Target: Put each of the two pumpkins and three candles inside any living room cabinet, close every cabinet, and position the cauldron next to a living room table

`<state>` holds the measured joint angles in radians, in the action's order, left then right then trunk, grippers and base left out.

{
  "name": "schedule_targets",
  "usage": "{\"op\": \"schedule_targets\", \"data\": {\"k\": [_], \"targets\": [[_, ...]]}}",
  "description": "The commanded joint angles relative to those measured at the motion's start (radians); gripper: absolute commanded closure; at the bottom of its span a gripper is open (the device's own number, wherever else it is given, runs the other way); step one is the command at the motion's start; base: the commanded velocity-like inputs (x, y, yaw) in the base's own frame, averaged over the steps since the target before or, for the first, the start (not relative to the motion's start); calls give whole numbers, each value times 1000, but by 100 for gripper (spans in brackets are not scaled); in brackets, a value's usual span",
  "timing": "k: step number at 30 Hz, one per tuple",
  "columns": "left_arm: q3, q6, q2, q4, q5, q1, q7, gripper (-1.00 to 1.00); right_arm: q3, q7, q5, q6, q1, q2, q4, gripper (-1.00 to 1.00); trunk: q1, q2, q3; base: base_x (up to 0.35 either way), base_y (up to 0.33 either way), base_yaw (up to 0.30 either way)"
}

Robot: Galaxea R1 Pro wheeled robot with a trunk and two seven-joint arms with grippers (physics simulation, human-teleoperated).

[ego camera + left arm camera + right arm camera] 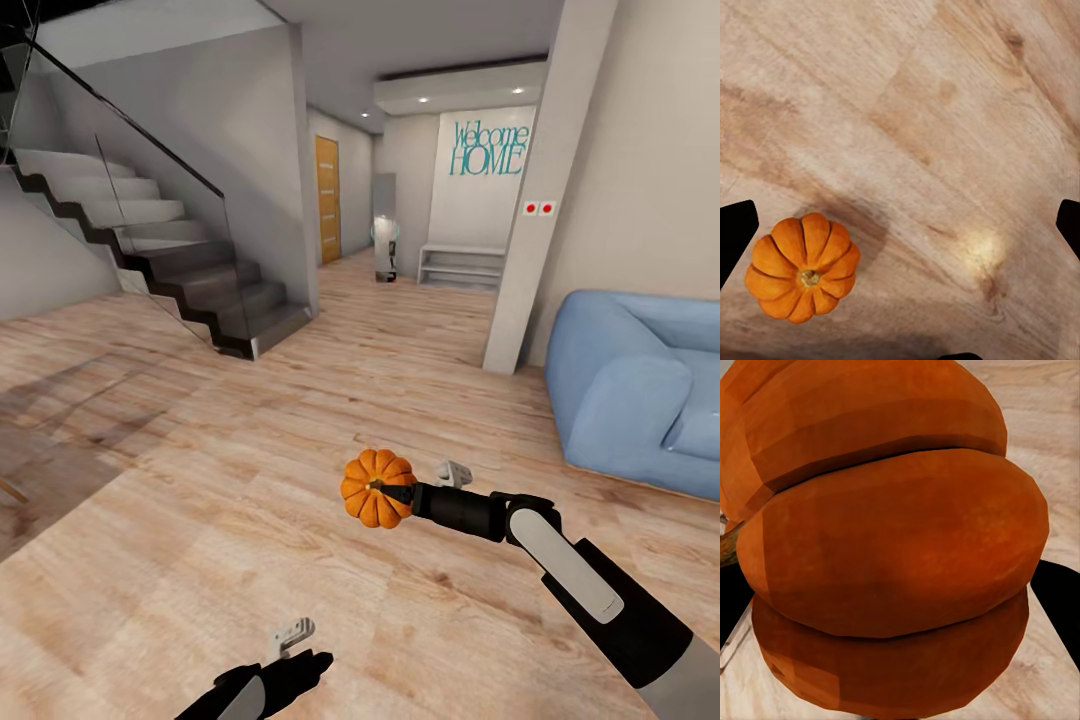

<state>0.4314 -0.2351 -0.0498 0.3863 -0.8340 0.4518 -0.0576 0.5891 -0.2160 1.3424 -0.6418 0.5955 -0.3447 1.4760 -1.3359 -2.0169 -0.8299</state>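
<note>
Carrying one pumpkin (pixel 377 489) in the right gripper (pixel 405 496), the robot stood on open wooden floor (pixel 200 560) with no cabinet in sight. The fingers were clamped on the orange ribbed body, which hung above the boards at the end of the outstretched right arm (pixel 590 585); in the right wrist view its ribs (pixel 892 547) bulged close between the dark finger edges. The left gripper (pixel 300 668) sat low near the picture's bottom edge, and in its wrist view the dark finger edges stood wide apart with nothing between them — slack and empty. That same view looked down on a pumpkin (pixel 802 268) over the floor (most likely the very one the right arm held, though I could not be sure).

Ahead lay a staircase (pixel 170 260) to the left, a blue sofa (pixel 640 390) to the right, and a hallway with a "Welcome HOME" sign (pixel 488 148).

The step in hand seemed to be the haul to a cabinet. Next the base would need turning until that low dark unit came into view — then a drawer opened, probably by the free left gripper, before the pumpkin could go in.
</note>
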Motion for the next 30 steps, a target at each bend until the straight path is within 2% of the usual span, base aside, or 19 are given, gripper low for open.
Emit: {"op": "schedule_targets", "data": {"k": [1, 30], "targets": [[3, -2, 1, 0, -5, 1, -1, -100, 1, -11, 12, 1, 1, -1, 1, 100, -4, -8, -4, 0, 0, 0], [0, -3, 7, 0, -8, 1, -1, -100, 2, -10, 14, -2, 1, 0, 4, 100, -115, -211, -95, 0, 0, 0]]}}
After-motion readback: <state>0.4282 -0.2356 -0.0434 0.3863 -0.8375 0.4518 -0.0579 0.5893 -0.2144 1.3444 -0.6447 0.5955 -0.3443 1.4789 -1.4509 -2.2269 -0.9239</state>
